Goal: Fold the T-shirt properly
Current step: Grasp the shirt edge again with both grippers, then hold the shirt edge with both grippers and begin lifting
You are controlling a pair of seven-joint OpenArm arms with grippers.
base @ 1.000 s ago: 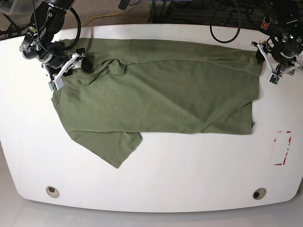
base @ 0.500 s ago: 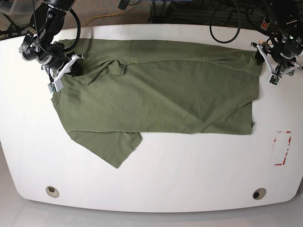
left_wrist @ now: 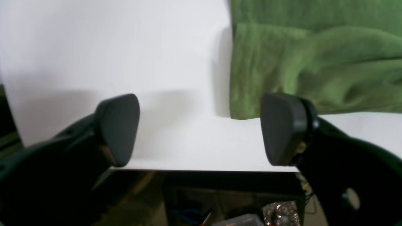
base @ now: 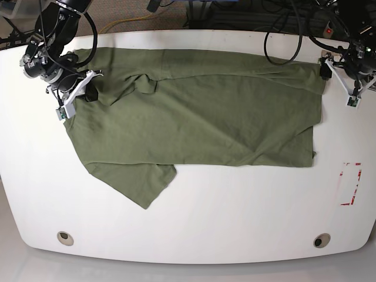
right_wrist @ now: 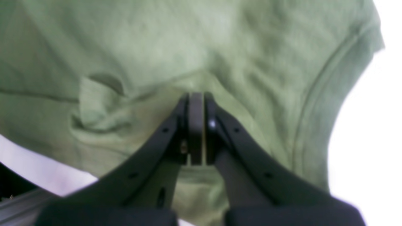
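Note:
The olive-green T-shirt (base: 200, 111) lies spread across the white table (base: 235, 217), with one sleeve (base: 138, 182) pointing toward the front. At the base view's left, my right gripper (base: 87, 89) is shut above the cloth by the collar end. The right wrist view shows the right gripper (right_wrist: 196, 100) with its jaws pressed together and the T-shirt (right_wrist: 220, 47) lying below their tip. My left gripper (base: 348, 88) stands open at the right hem corner. In the left wrist view the left gripper (left_wrist: 201, 128) holds nothing, with the T-shirt (left_wrist: 298, 62) corner just beyond its right fingertip (left_wrist: 282, 128).
A red-and-white marked rectangle (base: 351, 183) lies on the table at the right. Two round holes (base: 66, 238) (base: 321, 240) sit near the front edge. Cables and equipment crowd the far edge behind both arms. The table's edge (left_wrist: 204, 169) runs just under the left gripper.
My right gripper shut above the cloth near the collar. My left gripper opened wide and backed off to the right from the hem corner.

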